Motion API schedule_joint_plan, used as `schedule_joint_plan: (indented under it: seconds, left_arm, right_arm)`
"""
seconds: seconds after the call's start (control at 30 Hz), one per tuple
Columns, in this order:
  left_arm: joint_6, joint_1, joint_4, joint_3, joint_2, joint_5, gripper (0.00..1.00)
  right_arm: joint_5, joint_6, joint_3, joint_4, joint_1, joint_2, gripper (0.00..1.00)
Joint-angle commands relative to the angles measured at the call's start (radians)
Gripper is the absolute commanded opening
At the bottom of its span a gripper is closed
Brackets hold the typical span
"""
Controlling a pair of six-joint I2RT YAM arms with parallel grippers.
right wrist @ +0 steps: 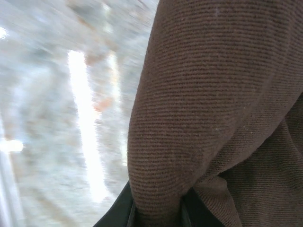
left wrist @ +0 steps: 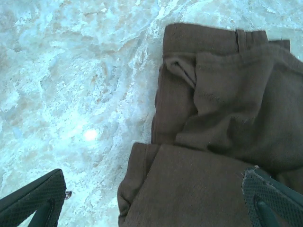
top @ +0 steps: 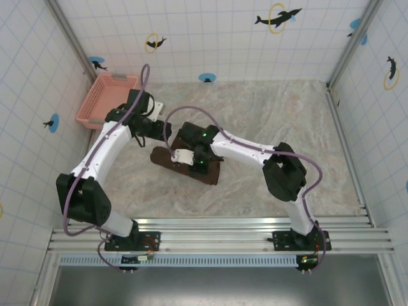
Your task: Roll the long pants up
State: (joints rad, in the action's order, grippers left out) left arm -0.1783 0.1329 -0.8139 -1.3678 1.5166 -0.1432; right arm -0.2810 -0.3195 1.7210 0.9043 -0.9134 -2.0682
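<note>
Surface: marbled beige-white tabletop (top: 287, 127), glossy, with a glare spot ahead of the left finger in the left wrist view. White tiled walls (top: 210, 38) box it in on three sides, with dolphin stickers (top: 277, 18) scattered over them. Both arm bases are bolted to an aluminium rail (top: 223, 229) along the near edge.

Container: a pink basket (top: 89, 105) sits in the far-left corner against the wall, beyond the left arm's wrist and well apart from the fabric. Its lattice floor is visible inside.

The long pants (top: 207, 172) lie mid-table as a compact dark brown bundle, folded over on themselves, with both arms reaching in over it.

Left gripper (left wrist: 152, 189): fingers (left wrist: 35, 198) wide apart, clamped on nothing. The near fold of the pants lies between them and runs under the right-hand pad. The left-hand pad sits over bare tabletop. Ahead of the fingertips is the waistband (left wrist: 213, 35) with a belt loop, a crumpled layer folded across it.

Right gripper (right wrist: 156, 213): fingers (right wrist: 118, 213) pinched on a thick rounded fold of the pants, which bulges up out of the grip. More fabric hangs to the right of the fingers; to the left the tabletop is blurred.
</note>
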Motion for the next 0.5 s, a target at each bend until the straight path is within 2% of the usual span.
schedule_joint_plan:
  seconds: [0.0, 0.13, 0.47]
  left_arm:
    - [0.028, -0.003, -0.042, 0.021, -0.025, 0.008, 0.97]
    - [0.023, -0.002, -0.036, 0.059, -0.035, -0.017, 0.97]
    - [0.002, -0.002, -0.008, 0.101, -0.022, -0.116, 0.97]
  right_arm:
    - [-0.357, 0.142, -0.017, 0.014, 0.087, 0.062, 0.01]
    - [-0.57, 0.359, -0.138, -0.234, 0.205, 0.077, 0.02]
    - [-0.739, 0.619, -0.125, -0.42, 0.319, -0.099, 0.02]
